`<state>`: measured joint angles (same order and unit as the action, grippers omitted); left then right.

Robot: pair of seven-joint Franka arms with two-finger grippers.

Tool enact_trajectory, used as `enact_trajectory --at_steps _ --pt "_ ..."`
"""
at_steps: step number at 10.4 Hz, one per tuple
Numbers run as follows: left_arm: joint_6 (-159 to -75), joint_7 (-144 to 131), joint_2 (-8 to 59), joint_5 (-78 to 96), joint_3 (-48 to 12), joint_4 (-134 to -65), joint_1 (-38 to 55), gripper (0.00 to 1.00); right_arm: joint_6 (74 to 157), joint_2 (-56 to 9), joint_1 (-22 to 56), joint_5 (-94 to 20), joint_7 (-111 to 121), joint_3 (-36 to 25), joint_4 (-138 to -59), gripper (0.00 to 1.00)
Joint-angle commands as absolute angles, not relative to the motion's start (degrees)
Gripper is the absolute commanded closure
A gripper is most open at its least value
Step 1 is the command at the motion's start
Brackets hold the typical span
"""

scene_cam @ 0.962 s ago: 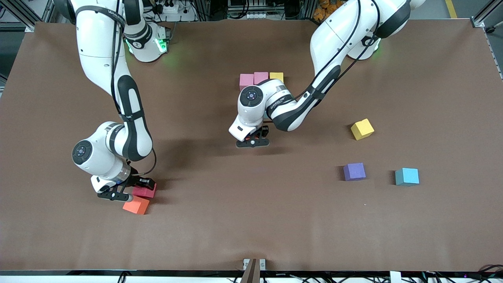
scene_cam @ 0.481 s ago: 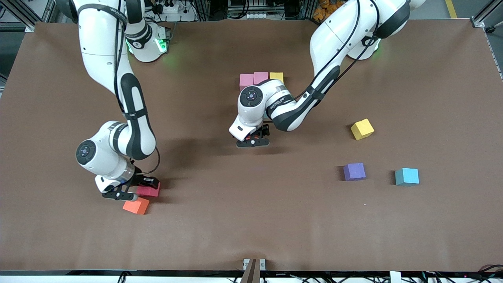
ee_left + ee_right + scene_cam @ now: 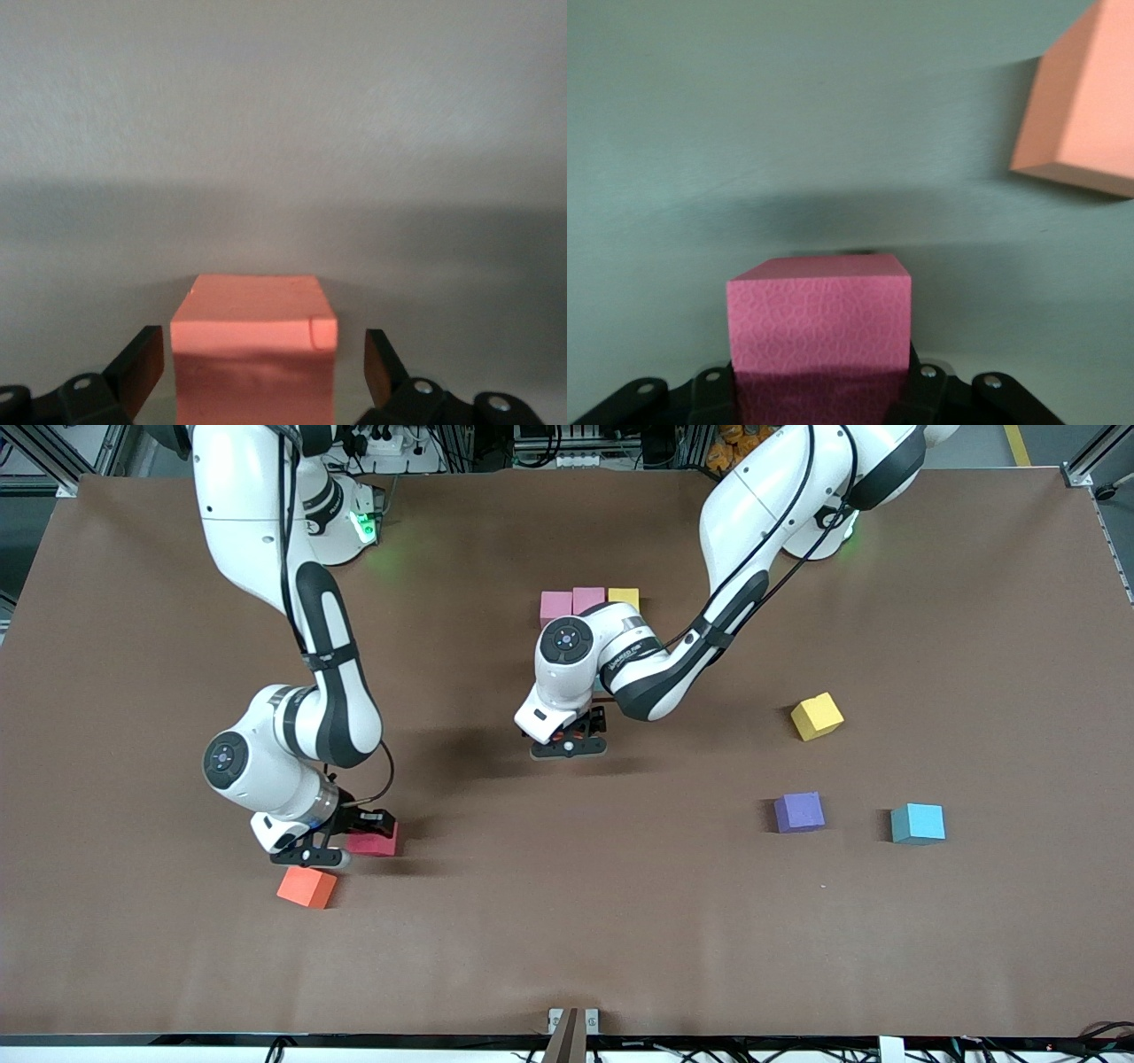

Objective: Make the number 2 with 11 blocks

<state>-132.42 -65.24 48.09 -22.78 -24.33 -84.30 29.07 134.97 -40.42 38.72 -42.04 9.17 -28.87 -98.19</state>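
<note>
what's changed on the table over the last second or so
The right gripper, shut on the red block, has carried it away from the orange block toward the table's middle. The left gripper has opened around the orange-red block it was placing. The pink, pink and yellow row and the loose yellow, purple and light blue blocks stayed put.

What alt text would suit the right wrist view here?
The right gripper is shut on a red block, holding it above the bare table. An orange block lies on the table near the frame's edge.
</note>
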Motion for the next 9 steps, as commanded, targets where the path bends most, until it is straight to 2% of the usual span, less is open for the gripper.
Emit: enact_trajectory --at_steps 1,4,9 --pt "-131.6 -67.2 43.0 -24.1 -24.0 -85.2 28.5 0.00 134.3 -38.8 41.0 -43.0 7.4 -29.4 -99.2 0.77" --pt "-127.0 -66.4 37.5 -24.2 -24.1 -85.3 24.7 0.00 134.4 -38.4 43.7 -42.3 7.4 -29.4 -97.7 0.75" --pt "-118.8 -56.3 29.5 -23.4 -24.7 -87.8 13.8 0.00 134.4 -39.1 55.0 -38.9 10.8 -29.2 -91.5 0.78"
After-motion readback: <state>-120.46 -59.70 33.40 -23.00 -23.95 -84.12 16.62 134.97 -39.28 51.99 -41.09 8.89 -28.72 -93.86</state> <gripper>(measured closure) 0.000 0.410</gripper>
